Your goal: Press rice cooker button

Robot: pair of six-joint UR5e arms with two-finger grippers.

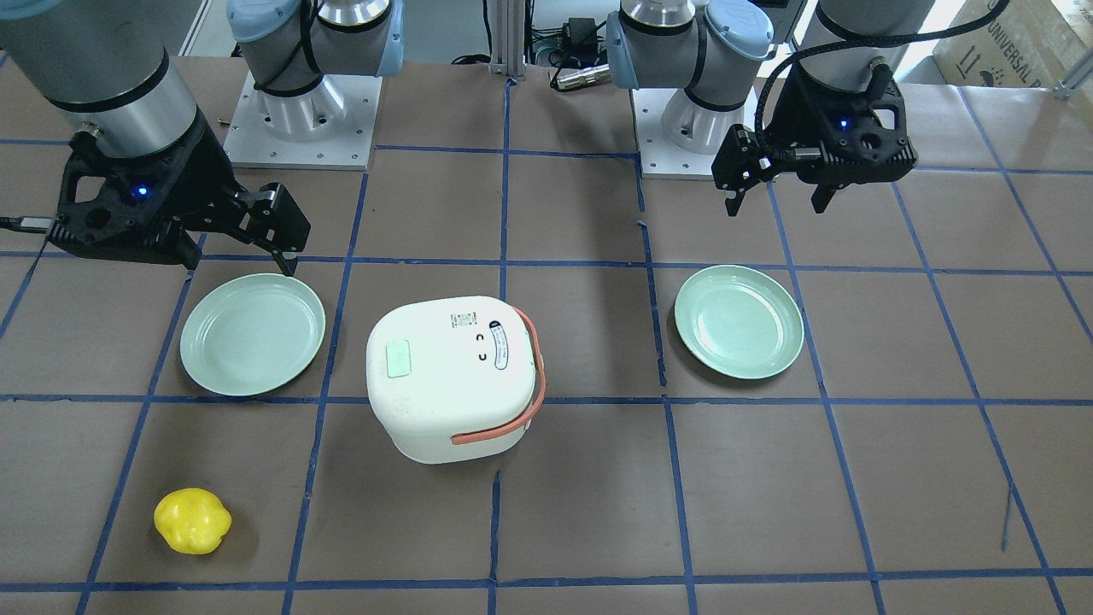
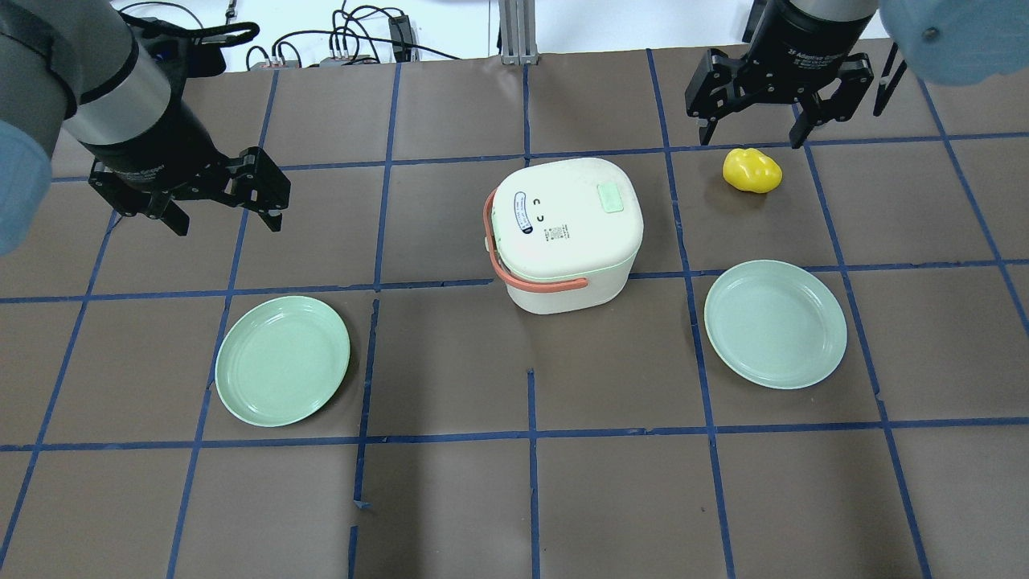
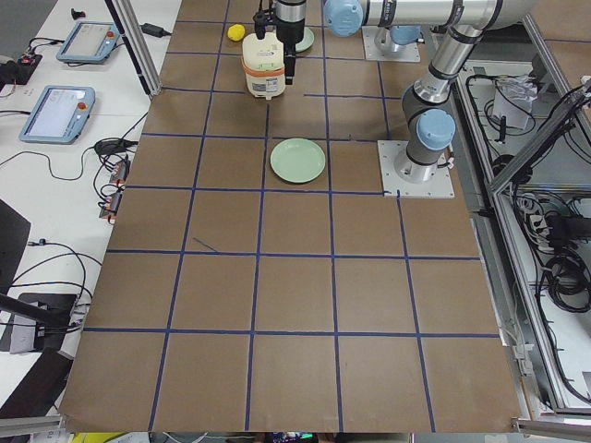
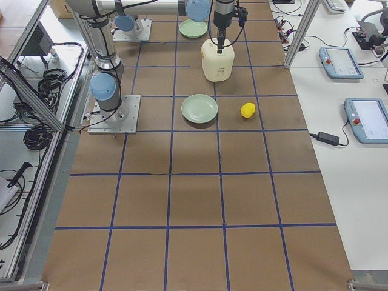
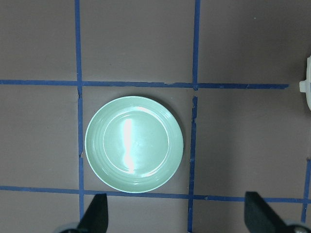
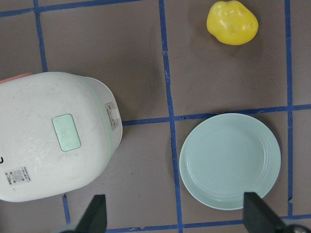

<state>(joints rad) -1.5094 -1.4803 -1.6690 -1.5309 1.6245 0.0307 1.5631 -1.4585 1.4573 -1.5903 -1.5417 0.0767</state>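
Observation:
The white rice cooker (image 2: 567, 233) with an orange handle stands at mid-table, lid shut. A pale green rectangular button (image 2: 611, 198) sits on its lid, and it also shows in the front view (image 1: 398, 359) and the right wrist view (image 6: 66, 131). My right gripper (image 2: 752, 137) is open and empty, held high beyond the cooker's right side, apart from it. My left gripper (image 2: 225, 223) is open and empty, well to the left of the cooker. In the left wrist view only the cooker's edge (image 5: 307, 87) shows.
A green plate (image 2: 283, 359) lies left of the cooker, below my left gripper (image 5: 176, 216). A second green plate (image 2: 776, 323) lies to the cooker's right. A yellow fruit-like object (image 2: 752, 170) lies near my right gripper. Brown table with blue tape grid.

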